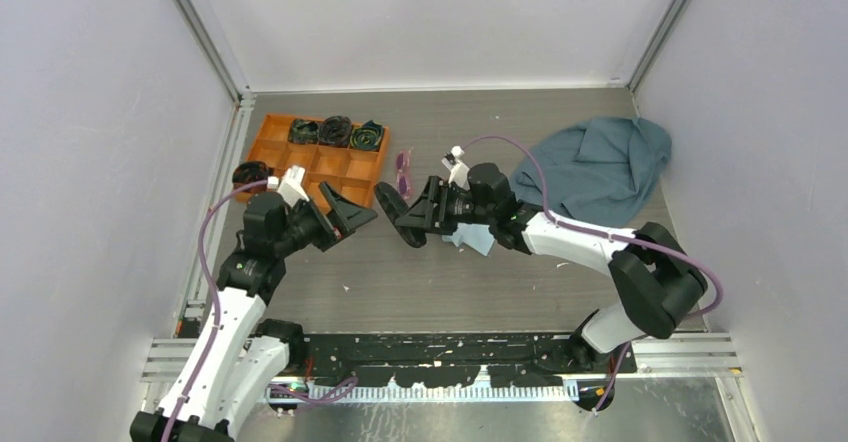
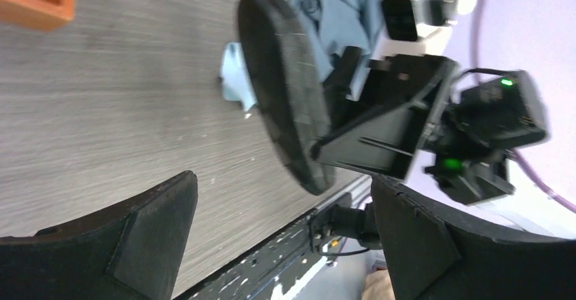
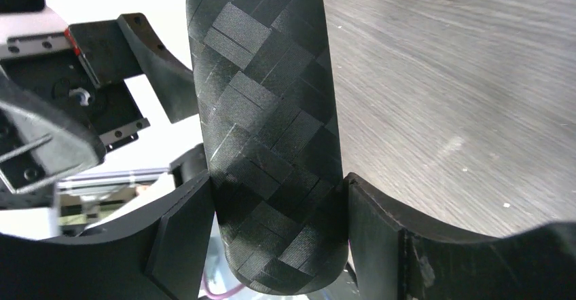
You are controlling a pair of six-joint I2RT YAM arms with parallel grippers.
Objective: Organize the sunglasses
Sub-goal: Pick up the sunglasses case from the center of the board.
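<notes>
Top external: sunglasses point(image 1: 403, 172) lie folded on the bench point(image 1: 450, 292), just beside the orange tray point(image 1: 322, 162) and apart from both arms. Nothing is touching them.

Right tool point(image 1: 412, 217) is clenched on the black case point(image 3: 268, 130). Right wrist shows the woven shell pinched between both pads and held off the bench. The case looks closed to me, no lining showing.

Left tool point(image 1: 352, 214) is released, jaws wide, nothing in them. It faces the case's long side, near but not touching.

Light-blue cloth point(image 1: 470, 238) sits on the bench under the right wrist. A big grey-blue cloth point(image 1: 600, 167) is heaped far right.

Progress, my read: early. The case is picked up and presented between the arms, which looks like a setup for opening it. Left to do: open the case, get the glasses in, shut it.

Writing: none I can read. No brand or label on the case, the frame or the tray. Only a green LED on the right arm's wrist.
</notes>
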